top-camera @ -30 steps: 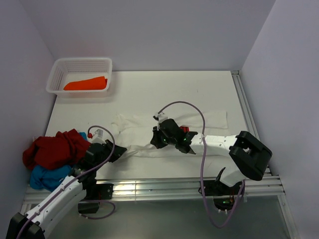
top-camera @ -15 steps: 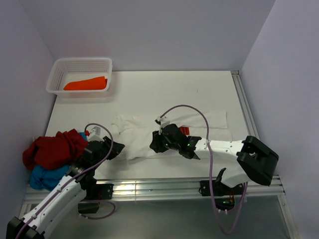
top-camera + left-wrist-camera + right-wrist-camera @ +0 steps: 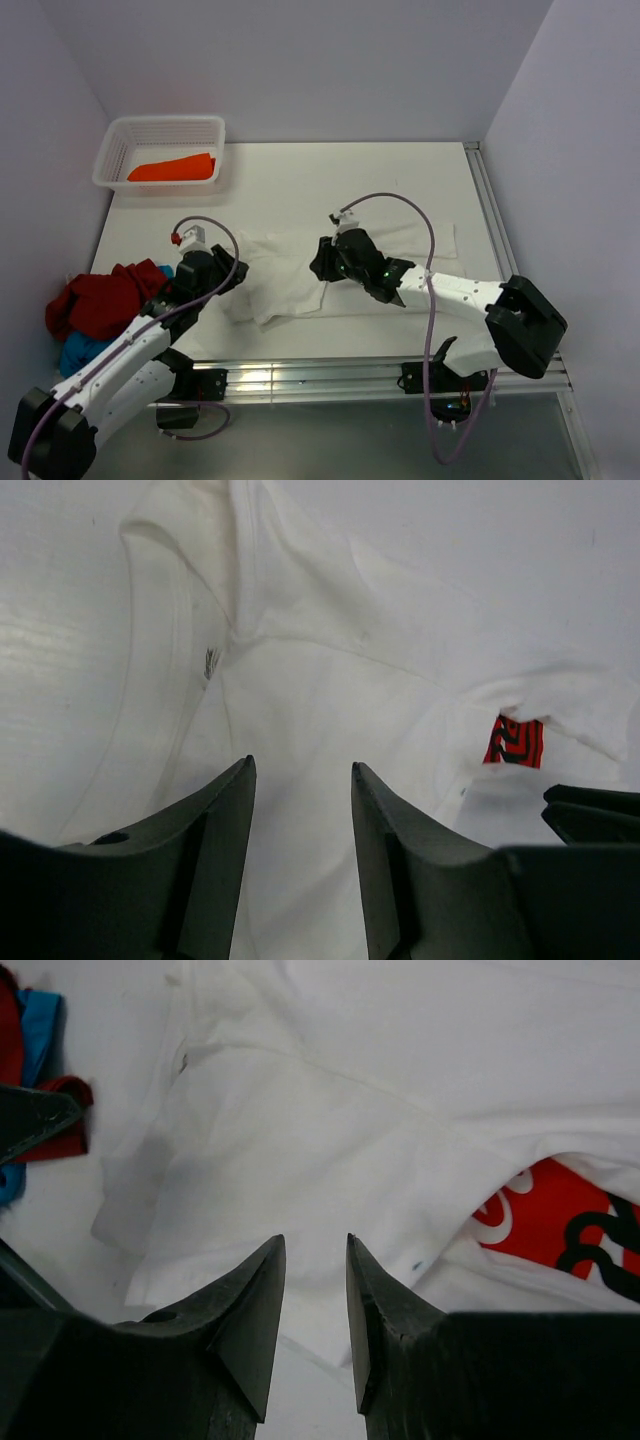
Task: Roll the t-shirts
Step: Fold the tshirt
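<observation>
Surveyed the table (image 3: 300, 180) and judged the job barely begun, with most of it left. Found the white Coca-Cola tee (image 3: 285, 288) nearer than the white perforated basket (image 3: 163, 119) and to its right, lying creased and loosely folded over itself, with no roll started in it. Found the dark red tee (image 3: 100, 300) heaped straight in front of the basket, bunched over the blue tee (image 3: 72, 352), both unrolled. Spotted the orange tee (image 3: 172, 168) inside the basket as a long compact bundle, probably rolled already, though could not tell for sure. Caught the left gripper (image 3: 300, 770) over the white tee's basket-side end, fingers partly apart and gripping nothing. Caught the right gripper (image 3: 315, 1245) further right of the basket, over the tee's middle, fingers a little apart, only cloth beneath, nothing held. Glimpsed the red print (image 3: 560, 1225) under a flap beside it.
</observation>
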Tool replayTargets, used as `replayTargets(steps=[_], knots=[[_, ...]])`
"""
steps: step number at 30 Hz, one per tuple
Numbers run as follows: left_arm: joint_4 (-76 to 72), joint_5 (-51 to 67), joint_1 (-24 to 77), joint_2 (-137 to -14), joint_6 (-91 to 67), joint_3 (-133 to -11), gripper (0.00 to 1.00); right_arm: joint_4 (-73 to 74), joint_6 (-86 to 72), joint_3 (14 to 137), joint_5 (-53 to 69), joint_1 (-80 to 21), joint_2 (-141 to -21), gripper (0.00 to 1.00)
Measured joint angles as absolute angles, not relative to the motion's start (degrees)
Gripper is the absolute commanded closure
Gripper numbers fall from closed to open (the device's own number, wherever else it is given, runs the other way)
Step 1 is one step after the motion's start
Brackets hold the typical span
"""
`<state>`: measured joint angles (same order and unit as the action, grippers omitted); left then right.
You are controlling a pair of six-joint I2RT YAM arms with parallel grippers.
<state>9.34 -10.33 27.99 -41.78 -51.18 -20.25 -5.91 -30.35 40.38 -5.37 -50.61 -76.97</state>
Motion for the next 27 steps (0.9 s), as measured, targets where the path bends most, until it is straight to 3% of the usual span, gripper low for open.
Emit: replayTargets(steps=[12, 22, 25, 27], knots=[[0.21, -4.43, 16.49, -68.12, -45.65, -33.15, 0.51, -7.18, -34.76, 45.04, 3.18, -34.15, -87.85, 0.7], [-5.82, -0.03, 12.71, -81.28, -44.62, -35.09, 0.51, -9.43, -36.86, 46.19, 9.39, -28.67, -96.97, 0.72], [-6.66, 0.67, 12.43, -83.22, -44.56, -35.14, 0.63, -9.5, -37.47, 45.93, 10.35, -28.67, -97.21, 0.73], [-7.09, 1.15, 12.12, -84.33, -44.36, -35.4, 0.64, -10.26, -37.89, 44.73, 10.87, -28.67, -96.86, 0.73]])
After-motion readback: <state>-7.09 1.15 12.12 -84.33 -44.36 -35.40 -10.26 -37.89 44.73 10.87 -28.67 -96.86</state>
